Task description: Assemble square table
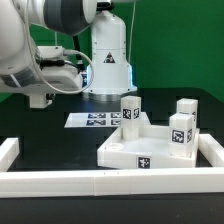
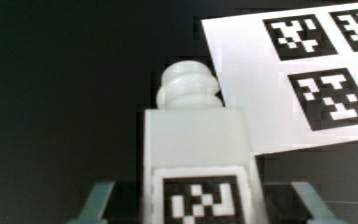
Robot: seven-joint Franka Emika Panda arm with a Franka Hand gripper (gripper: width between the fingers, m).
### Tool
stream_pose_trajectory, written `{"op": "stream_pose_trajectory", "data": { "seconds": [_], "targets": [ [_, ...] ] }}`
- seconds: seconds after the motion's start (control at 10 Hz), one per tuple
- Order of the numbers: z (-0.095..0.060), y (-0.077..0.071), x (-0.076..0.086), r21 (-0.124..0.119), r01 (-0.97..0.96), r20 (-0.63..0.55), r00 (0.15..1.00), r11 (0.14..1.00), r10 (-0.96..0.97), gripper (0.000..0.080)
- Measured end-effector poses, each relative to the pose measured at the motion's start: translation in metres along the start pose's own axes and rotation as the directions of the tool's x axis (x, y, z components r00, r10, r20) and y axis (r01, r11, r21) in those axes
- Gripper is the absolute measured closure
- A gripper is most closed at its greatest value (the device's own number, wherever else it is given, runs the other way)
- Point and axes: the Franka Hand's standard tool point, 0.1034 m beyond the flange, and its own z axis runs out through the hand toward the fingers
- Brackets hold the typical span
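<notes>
The square table's white slab [image 1: 128,150] lies on the black table at the exterior view's right, with a marker on its front rim. Three white tagged legs stand upright on it: one at the back left [image 1: 132,110], one at the back right [image 1: 186,107], one at the front right [image 1: 181,131]. In the wrist view my gripper [image 2: 197,205] is shut on another leg [image 2: 194,140]. Its tagged face sits between the two fingers [image 2: 101,200], and its rounded screw end [image 2: 190,85] points away from the camera. The hand [image 1: 42,92] hangs at the exterior view's left, apart from the slab.
The marker board [image 1: 92,120] [image 2: 318,70] lies flat behind the slab, near the robot's white base [image 1: 108,60]. A low white barrier wall [image 1: 100,182] runs along the front and up both sides.
</notes>
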Motion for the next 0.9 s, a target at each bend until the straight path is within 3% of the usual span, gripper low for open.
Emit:
{"op": "stream_pose_trajectory", "data": {
  "seconds": [0.2,0.5,0.6,0.8,0.9],
  "targets": [
    [-0.007,-0.003,0.005,-0.014,0.003,-0.141,0.99,1.0,-0.005,0.0514],
    [-0.032,-0.027,0.012,-0.041,0.004,-0.306,0.952,0.999,-0.016,0.0514],
    [-0.042,-0.039,0.012,-0.04,0.004,-0.373,0.928,0.999,-0.019,0.0514],
    [-0.057,-0.047,0.013,-0.036,0.009,-0.455,0.89,0.999,-0.025,0.0514],
    [-0.065,-0.054,0.014,-0.016,-0.011,-0.496,0.868,1.0,0.002,0.0514]
  ]
}}
